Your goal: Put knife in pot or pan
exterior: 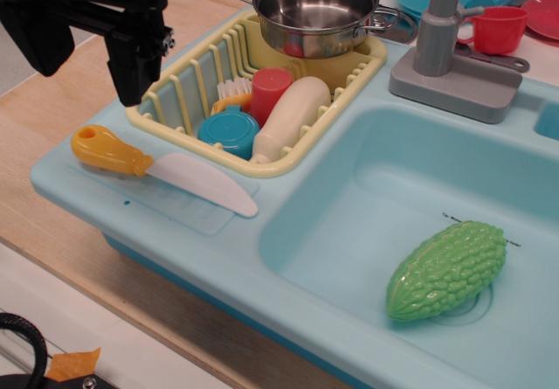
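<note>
At upper left, matte black gripper (131, 79) hung over the counter edge, jaw opening not discernible, nothing seen held, just below it knife (162, 170) laid flat, bulbous yellow-orange handle, smooth white rounded blade, shiny steel pot (316, 13) seated on slatted yellow dish rack (188, 83), bumpy green gourd (447, 269) laid in pale blue sink (349, 205).

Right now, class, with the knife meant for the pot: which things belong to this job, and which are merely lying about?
Belongs to the job:
knife
pot
gripper

Lying about:
dish rack
white bottle
green toy vegetable
red cup
faucet
</note>
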